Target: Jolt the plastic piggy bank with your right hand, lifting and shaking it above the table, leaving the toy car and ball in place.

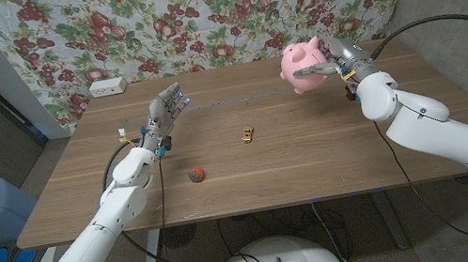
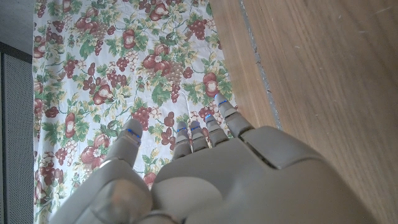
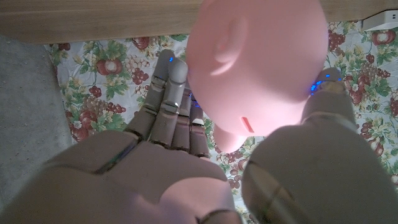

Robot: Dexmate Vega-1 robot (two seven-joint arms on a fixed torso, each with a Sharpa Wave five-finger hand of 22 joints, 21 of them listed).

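The right hand (image 1: pixel 334 65) has its fingers clamped on the pig (image 1: pixel 302 67), up off the bench (image 1: pixel 314 151) (shaking presumably underway). Car (image 1: pixel 246 133) and ball (image 1: pixel 195 173) sit untouched; left hand (image 1: pixel 165 114) idle, fingers apart.

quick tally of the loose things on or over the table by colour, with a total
pink: 1, the piggy bank held above the table in the right hand
yellow: 1, the toy car
red: 1, the ball
white: 1, the small box at the far edge
total: 4
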